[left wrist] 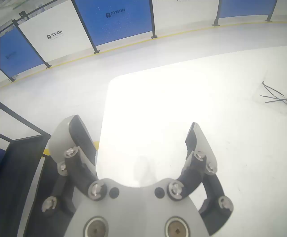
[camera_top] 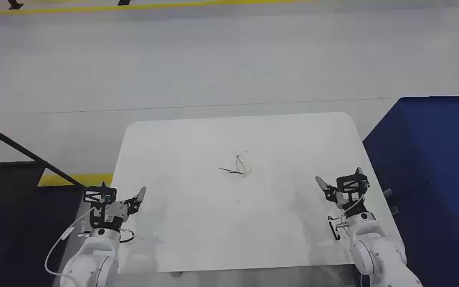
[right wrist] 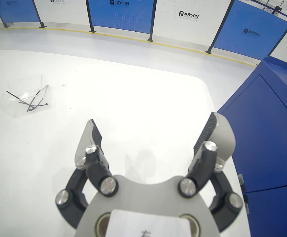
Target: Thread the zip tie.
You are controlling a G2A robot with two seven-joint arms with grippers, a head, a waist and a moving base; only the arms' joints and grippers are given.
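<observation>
Viewing from above, the zip ties reduce to a small tangle of thin dark lines near the middle of the desk, and I cannot count them there. In my left wrist view the zip ties are cut off at the picture's edge, so part of the bundle is hidden. My right wrist view gives the most detail. There the zip ties appear as several narrow, flat strips crossing one another, mostly dark with at least one pale strip, and one dark strip ends in a small square head. They seem to lie on or in a clear film; I cannot tell whether it is a bag or a loose sheet.

My left fingers are spread wide and grasp nothing. Each has a pale metal back and a black ribbed pad, fastened with bright round screws. My right fingers are built the same way, likewise released and bare. From above, my left fingers hang over the left side of the desk and my right fingers over its right side. Both are well apart from the zip ties lying between them.

The desk is white, smooth and matte, with rounded corners. A blue cabinet stands just beside its right edge. The floor is pale grey with a yellow line, and blue and white fence panels on black posts stand behind the line.
</observation>
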